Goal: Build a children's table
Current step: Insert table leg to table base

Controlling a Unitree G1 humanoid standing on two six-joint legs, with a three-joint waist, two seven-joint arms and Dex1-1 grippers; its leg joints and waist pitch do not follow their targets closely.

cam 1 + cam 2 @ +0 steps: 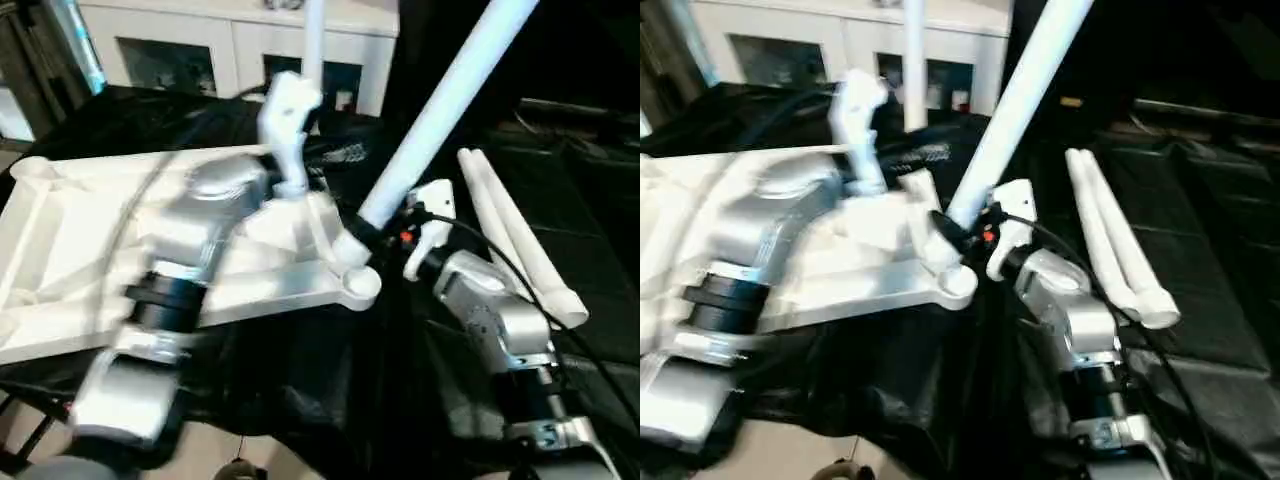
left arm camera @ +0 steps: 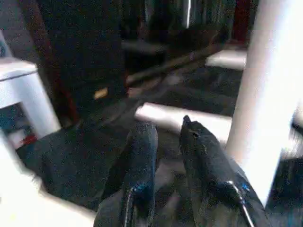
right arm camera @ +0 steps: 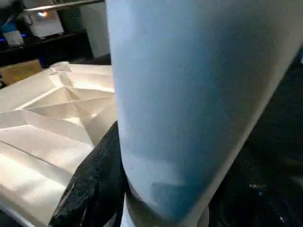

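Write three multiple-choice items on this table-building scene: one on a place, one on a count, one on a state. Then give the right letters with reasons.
1. Where do the loose spare legs lie?
A. On the black cloth on the robot's right
B. Inside the white cabinet
C. On the table top's underside

2. How many spare legs lie there?
A. One
B. Two
C. Four

3. What is the state of the right pincer?
A. Open and free
B. Shut on the tilted leg
C. Shut on the cloth

Answers: 1 A, they rest on the black cloth right of the right arm. 2 B, two white tubes lie side by side. 3 B, its black fingers clamp the tilted leg just above the corner socket of the table top.
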